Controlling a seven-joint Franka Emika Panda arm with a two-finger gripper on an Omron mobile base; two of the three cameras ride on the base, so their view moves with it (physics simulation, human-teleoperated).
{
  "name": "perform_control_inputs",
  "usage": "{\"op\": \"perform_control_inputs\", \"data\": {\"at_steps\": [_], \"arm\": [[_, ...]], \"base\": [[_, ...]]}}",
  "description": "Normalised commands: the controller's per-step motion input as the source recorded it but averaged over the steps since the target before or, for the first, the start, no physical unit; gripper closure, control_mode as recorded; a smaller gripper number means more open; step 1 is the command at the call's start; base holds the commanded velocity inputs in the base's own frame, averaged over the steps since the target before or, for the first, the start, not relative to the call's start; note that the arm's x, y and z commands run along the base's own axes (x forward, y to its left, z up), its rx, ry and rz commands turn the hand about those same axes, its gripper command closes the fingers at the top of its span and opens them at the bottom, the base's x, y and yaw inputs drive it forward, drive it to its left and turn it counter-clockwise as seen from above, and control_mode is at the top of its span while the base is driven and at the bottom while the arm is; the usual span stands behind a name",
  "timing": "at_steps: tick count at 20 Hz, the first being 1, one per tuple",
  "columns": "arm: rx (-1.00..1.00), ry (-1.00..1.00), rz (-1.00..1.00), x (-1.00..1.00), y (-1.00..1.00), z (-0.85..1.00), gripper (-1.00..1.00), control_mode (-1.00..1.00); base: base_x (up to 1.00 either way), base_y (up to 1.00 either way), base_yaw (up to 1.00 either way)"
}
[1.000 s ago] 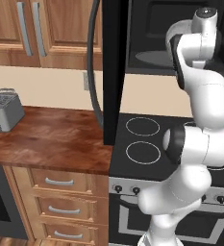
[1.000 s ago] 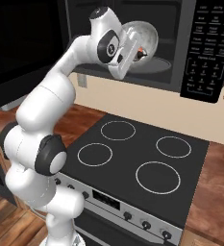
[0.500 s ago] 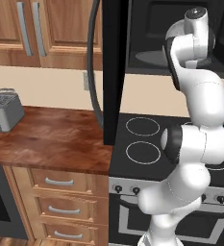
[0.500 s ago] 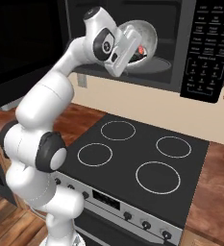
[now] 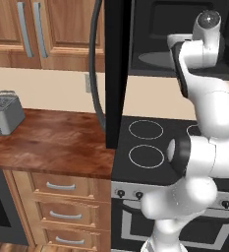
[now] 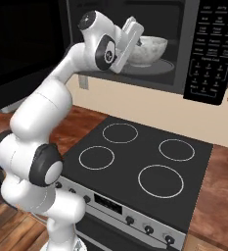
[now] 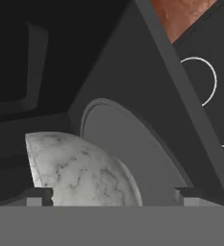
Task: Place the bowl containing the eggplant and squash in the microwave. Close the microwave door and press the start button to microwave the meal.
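The bowl (image 6: 147, 50) sits on the turntable plate (image 7: 132, 158) inside the microwave (image 6: 184, 44). The gripper (image 7: 111, 196) is spread wide around it, apparently not touching.

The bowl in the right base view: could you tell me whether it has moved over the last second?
Yes. The bowl has tipped from tilted to upright, settling onto the turntable and nearer the keypad; the gripper now stands open.

Bowl contents: the speckled whitish-grey stone bowl (image 6: 148, 49) is hiding its inside behind its wall.
Bowl's left side: the white arm is covering it.
Toaster: the grey toaster (image 5: 4, 113) is running off the frame's left edge.
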Motion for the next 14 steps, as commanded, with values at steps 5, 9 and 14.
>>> {"op": "perform_control_inputs", "data": {"at_steps": [5,9,14], "arm": [[0.00,-0.48,0.00,-0.39,0.12,0.03,-1.00,-1.00],[-0.11,-0.25,0.01,-1.00,0.19,0.42,-1.00,-1.00],[-0.28,0.02,0.03,-1.00,0.31,0.43,-1.00,-1.00]], "base": [[0.00,0.00,0.00],[0.00,0.00,0.00],[0.00,0.00,0.00]]}}
